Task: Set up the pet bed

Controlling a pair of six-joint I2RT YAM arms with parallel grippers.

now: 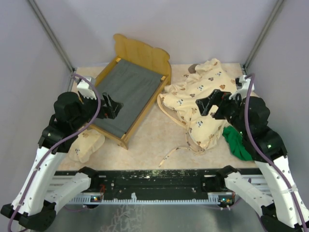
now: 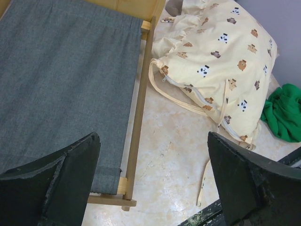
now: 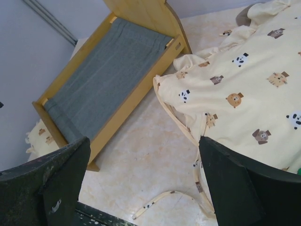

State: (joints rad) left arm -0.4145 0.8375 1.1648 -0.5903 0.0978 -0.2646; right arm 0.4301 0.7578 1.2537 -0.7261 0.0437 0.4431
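The pet bed is a light-wood frame with a wavy headboard and a dark grey fabric base, standing at the back left of the table; its grey base also shows in the right wrist view. A cream animal-print quilt lies crumpled to its right. My left gripper hovers open over the bed's near left side, holding nothing. Above the quilt's near right part, my right gripper stands open and holds nothing. Both wrist views show wide gaps between the fingers.
A small cream print pillow lies at the near left, beside the bed's foot. A green cloth sits at the quilt's near right corner. A quilt tie strap trails on the beige tabletop. Grey walls close in on three sides.
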